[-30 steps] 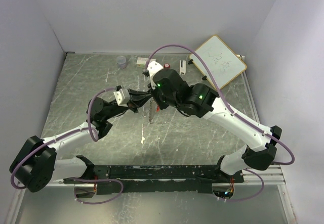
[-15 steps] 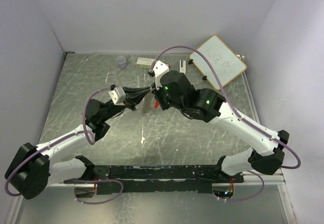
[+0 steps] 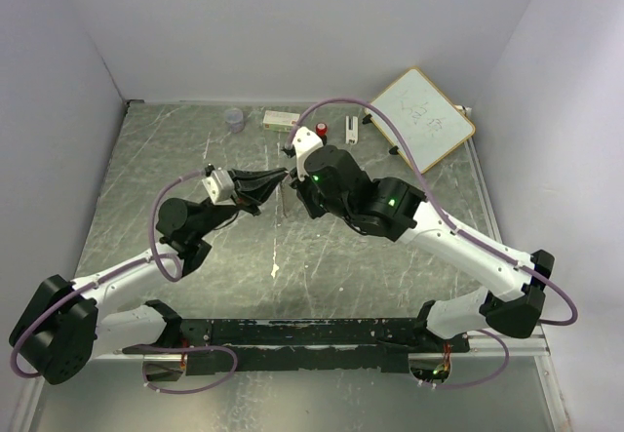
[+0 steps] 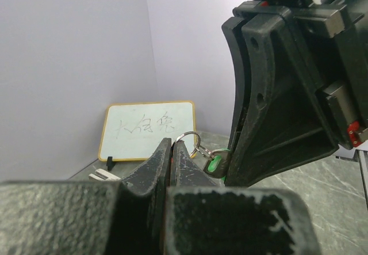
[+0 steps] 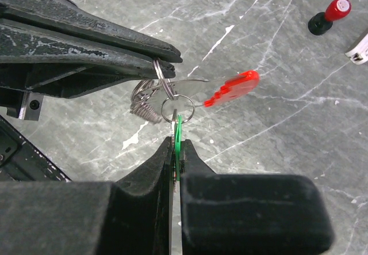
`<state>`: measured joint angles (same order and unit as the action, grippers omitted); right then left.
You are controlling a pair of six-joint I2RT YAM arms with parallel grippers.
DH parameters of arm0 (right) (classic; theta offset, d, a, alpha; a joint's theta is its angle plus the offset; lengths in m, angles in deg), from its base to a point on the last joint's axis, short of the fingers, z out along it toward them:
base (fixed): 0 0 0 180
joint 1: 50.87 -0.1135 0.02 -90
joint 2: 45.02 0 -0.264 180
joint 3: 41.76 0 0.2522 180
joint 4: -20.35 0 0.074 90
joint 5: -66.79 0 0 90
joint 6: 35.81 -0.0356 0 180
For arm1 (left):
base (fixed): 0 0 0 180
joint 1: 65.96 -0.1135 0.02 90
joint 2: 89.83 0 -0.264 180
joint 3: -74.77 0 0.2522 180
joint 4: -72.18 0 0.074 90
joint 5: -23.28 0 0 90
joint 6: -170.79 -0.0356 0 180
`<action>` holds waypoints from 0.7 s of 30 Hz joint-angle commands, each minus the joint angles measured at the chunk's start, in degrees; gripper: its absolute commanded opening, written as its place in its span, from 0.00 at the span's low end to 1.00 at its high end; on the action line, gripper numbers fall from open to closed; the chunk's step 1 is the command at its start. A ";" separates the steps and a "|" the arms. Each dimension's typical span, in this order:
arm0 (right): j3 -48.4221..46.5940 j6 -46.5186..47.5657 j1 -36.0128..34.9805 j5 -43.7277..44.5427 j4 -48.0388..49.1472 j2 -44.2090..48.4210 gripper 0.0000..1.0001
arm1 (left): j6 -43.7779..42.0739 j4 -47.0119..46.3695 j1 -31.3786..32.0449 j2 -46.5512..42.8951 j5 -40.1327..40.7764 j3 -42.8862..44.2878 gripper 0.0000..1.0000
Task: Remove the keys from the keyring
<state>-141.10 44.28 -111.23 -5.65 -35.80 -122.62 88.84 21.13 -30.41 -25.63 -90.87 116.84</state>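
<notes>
Both grippers meet in the air over the middle of the table. My left gripper [image 4: 173, 143] [image 3: 282, 174] is shut on a thin metal ring [image 5: 159, 72] of the keyring. The grey coil [image 5: 143, 109] of the keyring hangs under that ring. My right gripper [image 5: 177, 143] [image 3: 296, 186] is shut on the green key [image 5: 178, 129] [image 4: 214, 164], which hangs from a second small ring [image 5: 177, 106]. The red key [image 5: 233, 88] sticks out to the right of the rings, held by neither gripper. In the top view the arms hide the keys.
A small whiteboard [image 3: 421, 118] leans at the back right. Along the back edge stand a red-and-black knob [image 3: 321, 130], a white box [image 3: 281, 119], a small white piece [image 3: 350, 130] and a clear cup [image 3: 234, 119]. White walls close in the grey marbled table [image 3: 175, 159].
My left gripper has shifted a little toward the back of the table, both still joined at the keys. The coil still hangs down below the grippers.
</notes>
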 commanded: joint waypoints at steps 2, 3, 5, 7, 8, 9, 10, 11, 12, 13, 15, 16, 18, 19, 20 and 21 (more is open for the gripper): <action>1.02 -0.37 -0.22 0.25 2.19 1.08 0.00 | 2.84 -7.55 -0.09 -1.04 1.23 -0.93 0.07; 1.07 -0.30 -0.21 0.15 2.24 0.94 0.00 | 3.12 -7.91 -0.05 -1.21 1.37 -1.13 0.07; 1.13 -0.27 -0.19 -0.14 2.43 0.67 0.00 | 3.72 -9.14 -0.05 -1.34 1.89 -1.74 0.07; 1.12 -0.27 -0.22 -0.60 2.63 0.46 0.00 | 4.34 -10.11 -0.04 -1.36 2.48 -2.20 0.07; 1.15 -0.28 -0.21 -0.86 2.77 0.29 0.00 | 4.52 -10.35 -0.04 -1.32 2.84 -2.46 0.07; 1.12 -0.25 -0.20 -1.27 2.93 0.22 0.00 | 4.78 -10.64 -0.09 -1.38 3.37 -2.60 0.07; 1.29 -0.28 -0.20 -1.70 3.09 0.13 0.00 | 4.92 -11.26 -0.07 -1.38 3.85 -2.97 0.07; 1.34 -0.28 -0.21 -2.00 3.32 0.09 0.00 | 5.21 -11.82 -0.05 -1.44 4.44 -3.26 0.07; 1.38 -0.28 -0.24 -2.27 3.57 0.01 0.00 | 5.44 -12.60 -0.04 -1.37 5.07 -3.67 0.07; 1.50 -0.27 -0.20 -2.49 3.69 -0.12 0.00 | 5.78 -13.49 -0.10 -1.36 5.72 -4.08 0.07; 1.62 -0.28 -0.22 -3.17 4.24 -0.39 0.00 | 6.53 -15.42 -0.04 -1.06 7.27 -4.97 0.07; 1.77 -0.32 -0.21 -3.66 4.55 -0.55 0.00 | 6.88 -16.22 -0.06 -0.87 8.24 -5.42 0.07; 2.11 -0.30 -0.20 -4.81 5.35 -0.78 0.00 | 7.80 -18.21 -0.08 -0.40 10.16 -6.32 0.07; 2.28 -0.43 -0.20 -5.30 5.73 -0.94 0.00 | 8.20 -19.48 -0.04 -0.13 10.88 -6.60 0.07; 2.45 -0.43 -0.20 -5.67 6.23 -1.11 0.00 | 8.51 -20.81 -0.04 0.27 11.17 -6.88 0.07; 2.66 -0.46 -0.20 -6.11 6.75 -1.23 0.00 | 8.84 -22.14 -0.09 0.82 11.18 -7.19 0.07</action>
<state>-139.60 44.06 -111.25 -9.34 -30.88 -123.08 95.42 9.17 -30.41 -25.61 -84.37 110.37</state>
